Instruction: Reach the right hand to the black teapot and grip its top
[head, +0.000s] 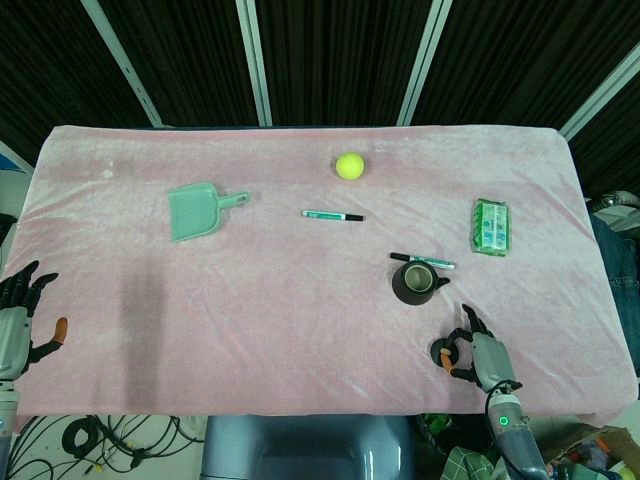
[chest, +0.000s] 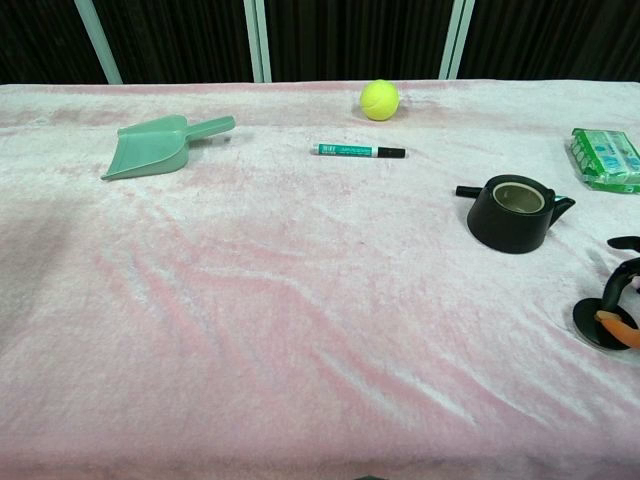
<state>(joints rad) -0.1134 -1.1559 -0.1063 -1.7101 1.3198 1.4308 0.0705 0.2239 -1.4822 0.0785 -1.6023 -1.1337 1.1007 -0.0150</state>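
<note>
The black teapot (head: 415, 283) (chest: 515, 213) stands upright at the table's right, its top open and lidless. Its round black lid (head: 441, 352) (chest: 600, 323) lies flat on the pink cloth nearer the front edge. My right hand (head: 480, 355) (chest: 624, 292) is at the lid, front-right of the teapot and apart from it. A finger and the orange-tipped thumb pinch the lid while the other fingers spread. My left hand (head: 20, 318) hovers at the table's left edge, fingers apart and holding nothing; the chest view does not show it.
A green-and-black marker (head: 422, 261) lies just behind the teapot. Another marker (head: 332, 215) (chest: 362, 151) lies mid-table, with a tennis ball (head: 350, 165) (chest: 380, 99) behind it. A green dustpan (head: 200, 210) (chest: 160, 145) sits at left, a green packet (head: 491, 226) (chest: 605, 158) at far right.
</note>
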